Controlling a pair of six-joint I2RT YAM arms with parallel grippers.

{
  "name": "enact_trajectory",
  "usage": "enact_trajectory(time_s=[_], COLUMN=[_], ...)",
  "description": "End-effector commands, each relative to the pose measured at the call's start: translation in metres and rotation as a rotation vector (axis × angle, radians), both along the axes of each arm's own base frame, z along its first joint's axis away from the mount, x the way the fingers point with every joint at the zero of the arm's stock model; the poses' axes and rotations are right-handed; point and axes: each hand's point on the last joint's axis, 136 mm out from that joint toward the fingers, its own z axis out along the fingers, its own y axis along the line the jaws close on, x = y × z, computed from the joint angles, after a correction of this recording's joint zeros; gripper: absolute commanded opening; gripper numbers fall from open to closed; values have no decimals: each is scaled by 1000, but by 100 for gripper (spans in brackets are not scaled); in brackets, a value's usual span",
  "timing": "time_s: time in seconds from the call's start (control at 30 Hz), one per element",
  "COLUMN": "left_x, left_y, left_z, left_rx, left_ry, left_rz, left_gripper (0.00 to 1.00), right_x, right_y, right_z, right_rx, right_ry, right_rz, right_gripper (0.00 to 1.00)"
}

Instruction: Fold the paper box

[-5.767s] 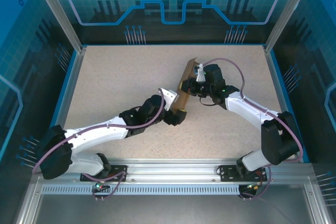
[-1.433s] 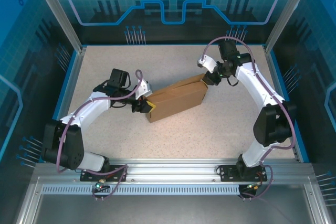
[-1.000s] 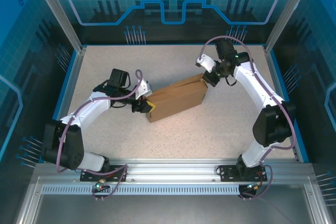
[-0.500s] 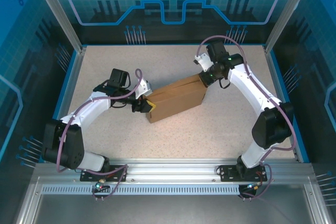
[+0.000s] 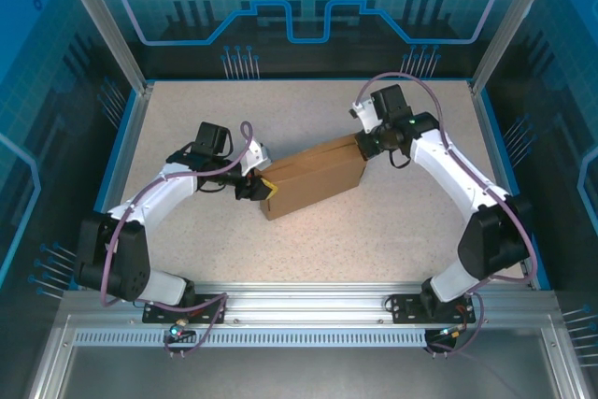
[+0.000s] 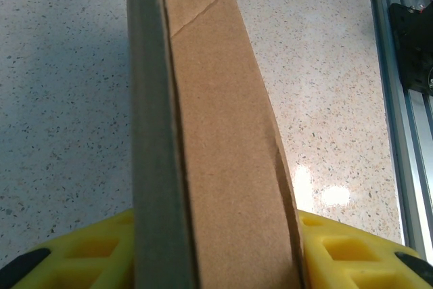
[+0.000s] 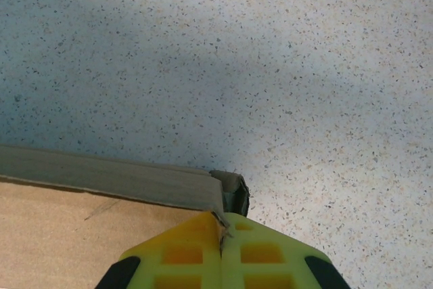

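Now, the box [image 5: 314, 175] is held above the surface [image 5: 392, 231], your left pincer [image 5: 256, 186] clamped on its left end and the right pincer [image 5: 363, 145] closed at its far corner, so an uneven pull could tear or unfold it.

Bare table [image 5: 392, 221] around paper box [image 5: 313, 175]

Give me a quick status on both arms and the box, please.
Left gripper jaws clamped on paper box left end. Right gripper jaws together at its far-right corner. Box folded up, held above table. Nothing blocking it.
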Motion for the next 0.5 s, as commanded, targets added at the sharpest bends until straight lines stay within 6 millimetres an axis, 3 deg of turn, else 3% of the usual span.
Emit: enact_trajectory(time_s=[0.0,0.47], left_x=[13,15], left_y=[0,0], left_z=[9,11], left_rx=[-12,-21], left_ry=[-44,-42], left_rz=[13,20], left_gripper=[33,34], right_x=[-18,-26], right_y=[-3,-3], right_z=[-14,-27], right_rx=[-28,40], right_ry=[31,-30], right_rz=[14,33], right_gripper=[1,0])
